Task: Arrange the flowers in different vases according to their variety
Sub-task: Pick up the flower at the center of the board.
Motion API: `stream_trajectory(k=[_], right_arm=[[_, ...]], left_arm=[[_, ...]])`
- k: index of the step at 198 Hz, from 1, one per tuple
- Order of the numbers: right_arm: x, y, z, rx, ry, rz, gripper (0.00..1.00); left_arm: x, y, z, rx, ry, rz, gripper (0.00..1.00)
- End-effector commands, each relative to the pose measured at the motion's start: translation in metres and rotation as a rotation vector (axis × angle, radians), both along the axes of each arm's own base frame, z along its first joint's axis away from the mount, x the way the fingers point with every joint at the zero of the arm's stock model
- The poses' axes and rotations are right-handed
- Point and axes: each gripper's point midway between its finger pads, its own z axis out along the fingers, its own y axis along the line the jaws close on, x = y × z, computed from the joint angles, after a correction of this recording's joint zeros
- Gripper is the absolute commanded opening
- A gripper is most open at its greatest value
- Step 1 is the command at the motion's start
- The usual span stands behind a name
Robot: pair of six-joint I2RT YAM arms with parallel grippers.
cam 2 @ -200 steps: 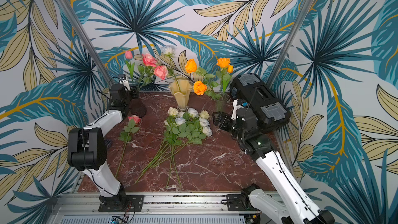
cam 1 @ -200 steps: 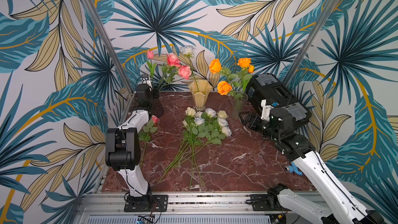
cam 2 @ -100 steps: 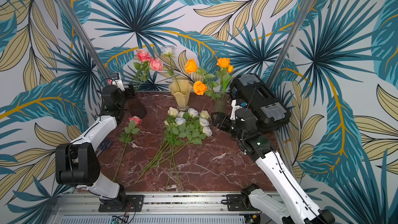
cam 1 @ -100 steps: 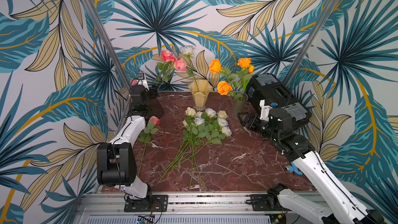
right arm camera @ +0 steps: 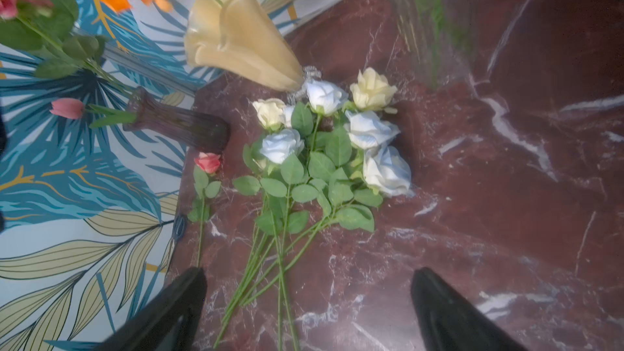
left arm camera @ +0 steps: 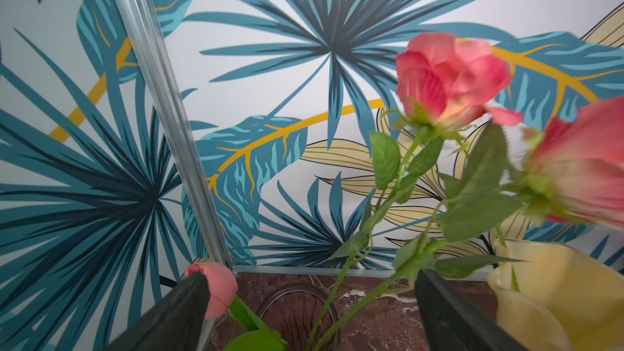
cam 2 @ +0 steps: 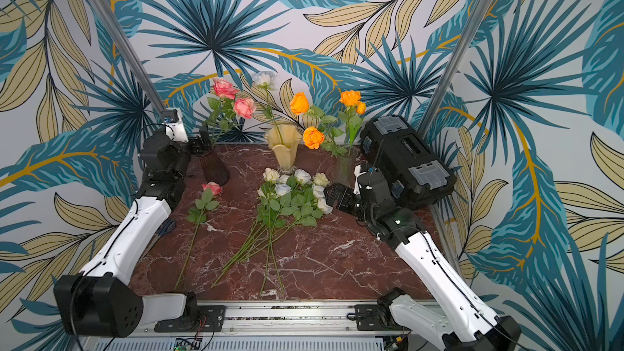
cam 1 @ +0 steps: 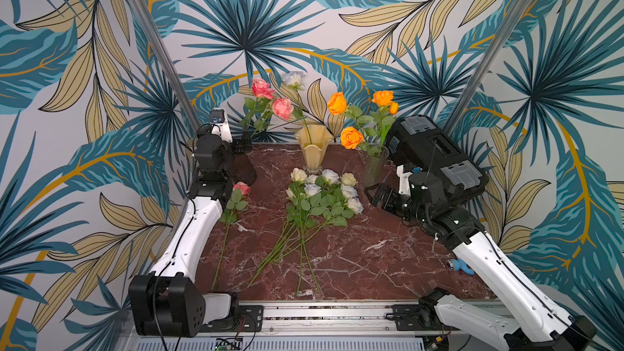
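My left gripper [left arm camera: 310, 275] is open over the mouth of the dark purple vase [left arm camera: 297, 312]. Two pink rose stems rise between its fingers. A pink tulip bud [left arm camera: 217, 290] leans out of that vase against one finger [left arm camera: 182, 305]. In both top views the pink roses [cam 1: 282, 108] stand in the purple vase [cam 2: 214, 170]. One pale rose [cam 1: 293, 78] stands in the cream vase [cam 1: 312, 150], and orange roses [cam 1: 351, 137] fill the clear vase [cam 1: 374, 167]. White roses [cam 1: 324, 187] and one pink rose [cam 1: 241, 188] lie on the table. My right gripper [cam 1: 374, 194] hangs open beside the white bunch [right arm camera: 337, 136].
A black toolbox [cam 1: 435, 153] stands at the back right, close behind my right arm. A small blue object [cam 1: 461, 266] lies by the table's right edge. Slanted metal posts [cam 1: 162, 52] flank the marble table [cam 1: 371, 265], and a metal rail [cam 1: 320, 312] runs along its front.
My left gripper has opened and let go of the pink tulip, which now leans in the purple vase. The left arm's elbow swung toward the front. The right arm barely moved.
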Motion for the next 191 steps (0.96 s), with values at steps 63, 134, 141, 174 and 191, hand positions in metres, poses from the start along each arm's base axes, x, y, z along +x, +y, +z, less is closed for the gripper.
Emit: stream_trajectory(k=[63,134,141,174,191], right_arm=[[-0.036,0.124,-0.066,-0.138,0.2,0.37,0.93],[-0.031,0.198,-0.118,-0.238,0.217,0.508,0.79],[-0.03,0.203,-0.122,-0.251,0.216,0.512,0.78],[-0.026,0.221,-0.146,-0.314,0.235,0.516,0.71],[-0.026,0.223,-0.159,-0.356,0.254,0.502,0.66]], left_arm=[[-0.118,-0.053,-0.111,-0.204,0.405,-0.184,1.0],[-0.171,-0.068,-0.215,-0.272,0.788,-0.23,1.0],[-0.174,-0.071,-0.221,-0.275,0.821,-0.239,1.0],[-0.176,-0.076,-0.234,-0.295,0.862,-0.256,1.0],[-0.174,-0.079,-0.234,-0.304,0.856,-0.276,1.0]])
